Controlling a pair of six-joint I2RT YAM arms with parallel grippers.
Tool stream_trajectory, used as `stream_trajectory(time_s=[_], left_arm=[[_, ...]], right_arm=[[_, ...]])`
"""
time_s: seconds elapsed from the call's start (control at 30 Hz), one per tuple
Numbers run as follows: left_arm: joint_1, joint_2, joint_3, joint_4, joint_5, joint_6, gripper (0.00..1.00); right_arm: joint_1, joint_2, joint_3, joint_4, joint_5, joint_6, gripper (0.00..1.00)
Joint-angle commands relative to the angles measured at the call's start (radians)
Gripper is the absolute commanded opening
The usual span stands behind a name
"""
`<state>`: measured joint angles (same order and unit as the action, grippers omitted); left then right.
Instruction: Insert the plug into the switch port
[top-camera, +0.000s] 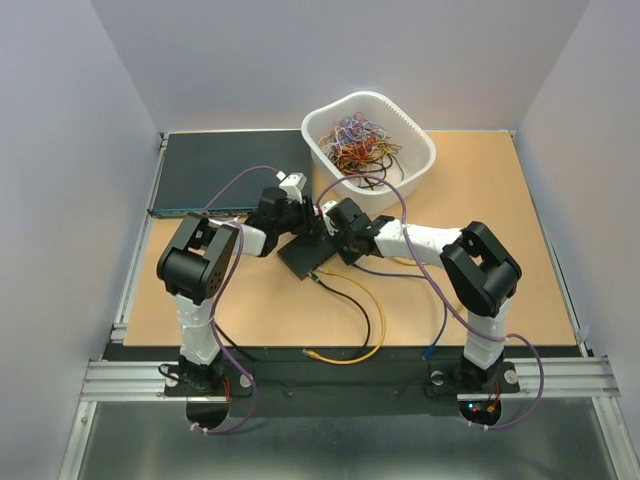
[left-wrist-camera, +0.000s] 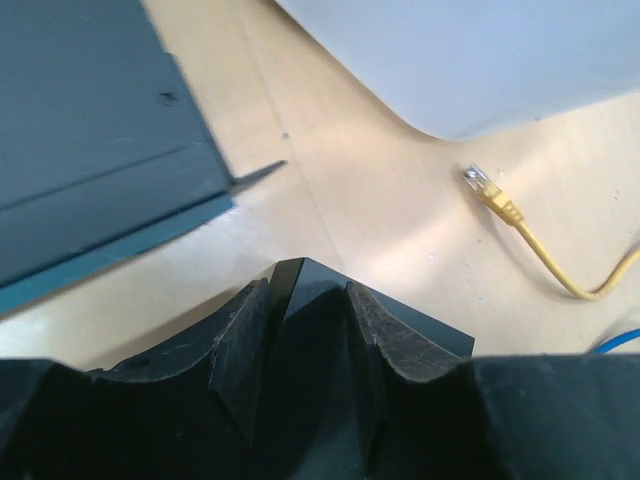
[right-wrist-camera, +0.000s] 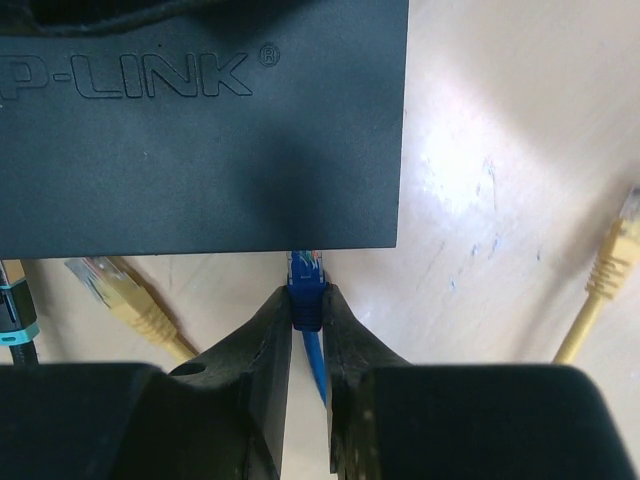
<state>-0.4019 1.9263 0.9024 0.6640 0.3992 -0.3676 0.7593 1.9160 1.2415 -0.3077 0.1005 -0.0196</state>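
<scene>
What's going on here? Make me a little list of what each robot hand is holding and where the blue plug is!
Left gripper: clamped on a corner of the black box
Right gripper: pinching the blue plug
Blue plug: tip at the black box's edge, most of it outside
Loose on the table: yellow cable
At the back: white basket of wires, big grey unit

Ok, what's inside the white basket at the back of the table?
A tangled heap of thin cables, orange, yellow, purple and dark, fills the white basket. It covers most of the floor, so anything beneath is hidden.
</scene>
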Motion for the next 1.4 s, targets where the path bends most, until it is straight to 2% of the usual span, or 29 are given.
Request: stream_trajectory(time_s=[0.0,0.23,0.53,0.8,1.0,1.2,1.37], left_arm=[[-0.100,0.003,-0.036,-0.122,0.089,-0.025,0.46],[-0.155,0.003,-0.042,-0.141,0.044,-0.024,0.46],[-0.202,0.026,-0.068,-0.145,-0.025,-0.039,0.46],[-0.224,0.037,-0.074,-0.142,-0.053,-0.056,0.45],[-0.261,0.049,-0.086,-0.122,-0.014,-0.053,0.45],[-0.320,0.077,-0.120,-0.112,-0.005,-0.054,0.45],[-0.373,0.083,-0.115,-0.144,-0.051,-0.025,0.45]], right_arm=[[-0.003,-0.023,-0.033,0.068,-0.001,-0.011,0.00],[-0.005,-0.055,-0.014,0.068,0.065,-0.034,0.01],[-0.005,-0.017,0.104,0.068,0.068,-0.082,0.00],[-0.005,-0.029,0.145,0.108,0.067,-0.128,0.00],[-0.005,-0.034,0.047,0.252,0.008,-0.146,0.00],[-0.005,-0.162,-0.109,0.491,-0.031,-0.155,0.00],[-0.003,-0.262,-0.191,0.614,-0.033,-0.194,0.01]])
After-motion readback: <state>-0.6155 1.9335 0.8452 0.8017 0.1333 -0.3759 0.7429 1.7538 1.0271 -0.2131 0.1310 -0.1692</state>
